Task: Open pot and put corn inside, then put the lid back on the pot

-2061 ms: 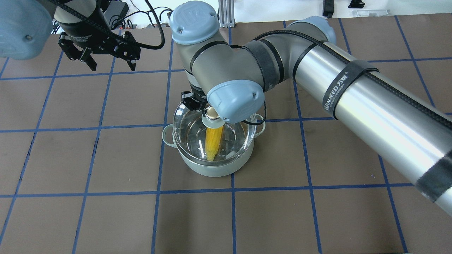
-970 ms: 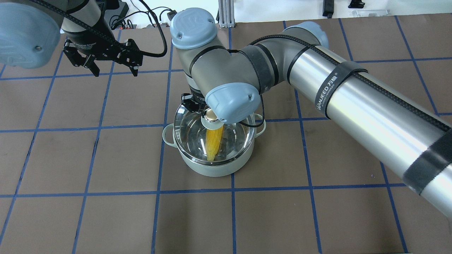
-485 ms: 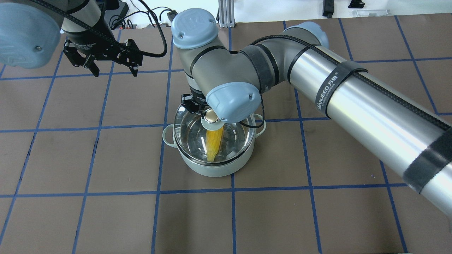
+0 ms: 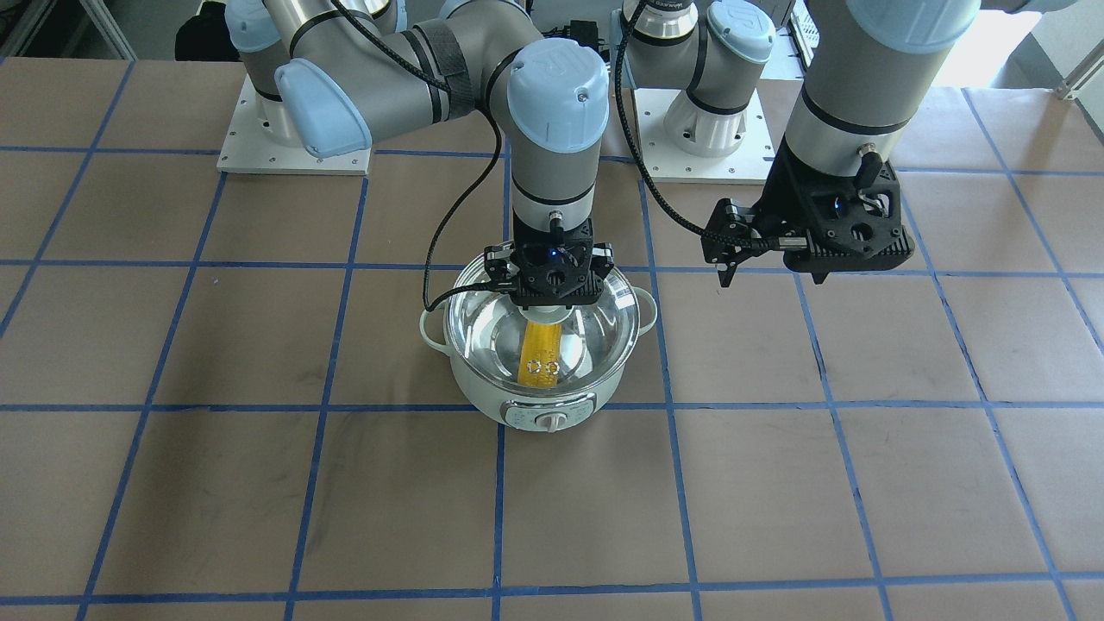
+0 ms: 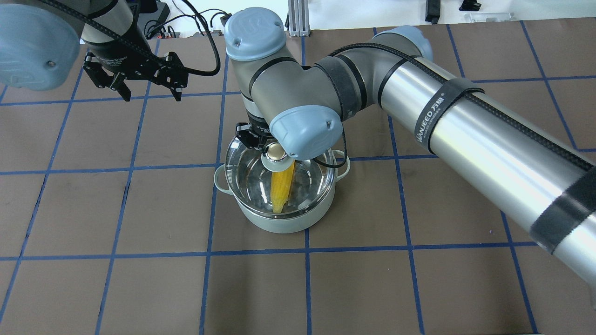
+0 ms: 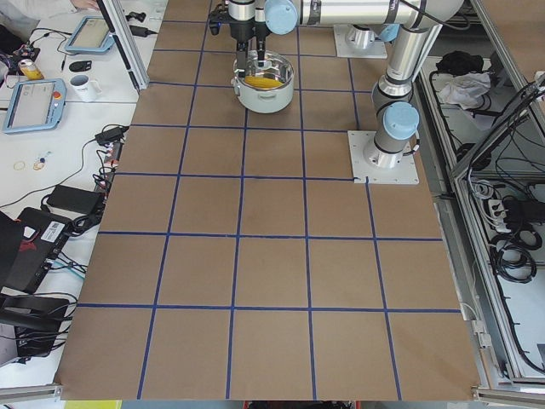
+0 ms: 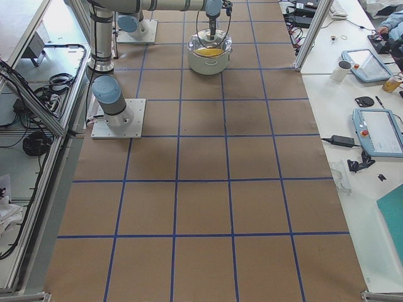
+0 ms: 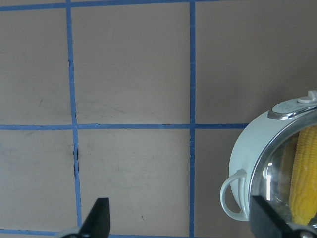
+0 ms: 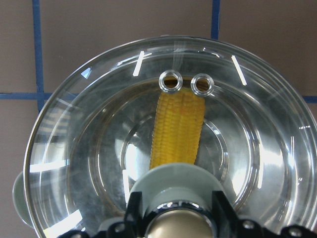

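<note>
The pale mint-green pot (image 5: pixel 279 223) stands mid-table, its dial (image 4: pixel 549 420) facing away from the robot. The yellow corn (image 5: pixel 281 188) lies inside it, seen through the glass in the right wrist view (image 9: pixel 178 129). The clear domed lid (image 5: pixel 247 172) sits over the pot's rim. My right gripper (image 5: pixel 274 151) points straight down and is shut on the lid's knob (image 9: pixel 173 186), its fingers (image 9: pixel 134 206) flanking it. My left gripper (image 5: pixel 152 97) is open and empty, hovering above the mat to the pot's far left. The pot's side handle (image 8: pixel 232 196) shows in the left wrist view.
The table is covered by a brown mat with a blue tape grid (image 5: pixel 139 209). The two arm bases (image 4: pixel 293 138) stand at the robot's side. A side bench with tablets and a mug (image 6: pixel 85 85) runs along the far edge, behind aluminium posts (image 7: pixel 308 38).
The right gripper has lowered the lid a little and shifted it slightly left, down to the pot's rim. The left gripper drew back a little early on and then stayed still.
</note>
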Robot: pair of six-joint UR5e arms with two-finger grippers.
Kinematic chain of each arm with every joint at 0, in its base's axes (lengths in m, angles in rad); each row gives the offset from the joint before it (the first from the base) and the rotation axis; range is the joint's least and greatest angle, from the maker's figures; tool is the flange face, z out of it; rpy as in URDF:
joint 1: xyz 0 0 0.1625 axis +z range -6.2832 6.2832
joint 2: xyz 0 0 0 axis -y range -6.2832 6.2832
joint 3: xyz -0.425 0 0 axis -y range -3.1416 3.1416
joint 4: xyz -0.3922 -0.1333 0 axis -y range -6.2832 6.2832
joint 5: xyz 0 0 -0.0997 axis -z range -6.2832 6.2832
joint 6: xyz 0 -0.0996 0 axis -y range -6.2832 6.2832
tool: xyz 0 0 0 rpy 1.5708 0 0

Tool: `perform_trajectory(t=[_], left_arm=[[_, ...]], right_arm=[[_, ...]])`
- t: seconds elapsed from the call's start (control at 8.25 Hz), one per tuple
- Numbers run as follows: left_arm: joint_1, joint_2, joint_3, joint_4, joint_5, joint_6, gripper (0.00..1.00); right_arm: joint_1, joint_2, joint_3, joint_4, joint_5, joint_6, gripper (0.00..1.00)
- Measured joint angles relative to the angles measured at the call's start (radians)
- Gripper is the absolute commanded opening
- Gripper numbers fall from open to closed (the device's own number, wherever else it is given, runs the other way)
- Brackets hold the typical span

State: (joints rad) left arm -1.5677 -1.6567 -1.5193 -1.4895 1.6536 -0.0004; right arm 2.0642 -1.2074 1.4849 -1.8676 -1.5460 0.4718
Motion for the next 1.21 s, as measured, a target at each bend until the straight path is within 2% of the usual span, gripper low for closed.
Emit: perform_trajectory(t=[0.97, 1.09, 1.21], left_arm=[[0.001, -0.003, 0.000, 0.000, -0.001, -0.001, 1.00], [0.001, -0.003, 0.000, 0.000, -0.002, -0.001, 1.00], [0.001, -0.004, 0.000, 0.000, -0.002, -0.001, 1.00]], right_arm=[[-0.001, 0.000, -0.001, 0.062, 0.012, -0.014, 0.00], [-0.002, 0.001, -0.002, 0.062, 0.013, -0.015, 0.16], [-0.003, 0.001, -0.002, 0.062, 0.013, -0.017, 0.61]])
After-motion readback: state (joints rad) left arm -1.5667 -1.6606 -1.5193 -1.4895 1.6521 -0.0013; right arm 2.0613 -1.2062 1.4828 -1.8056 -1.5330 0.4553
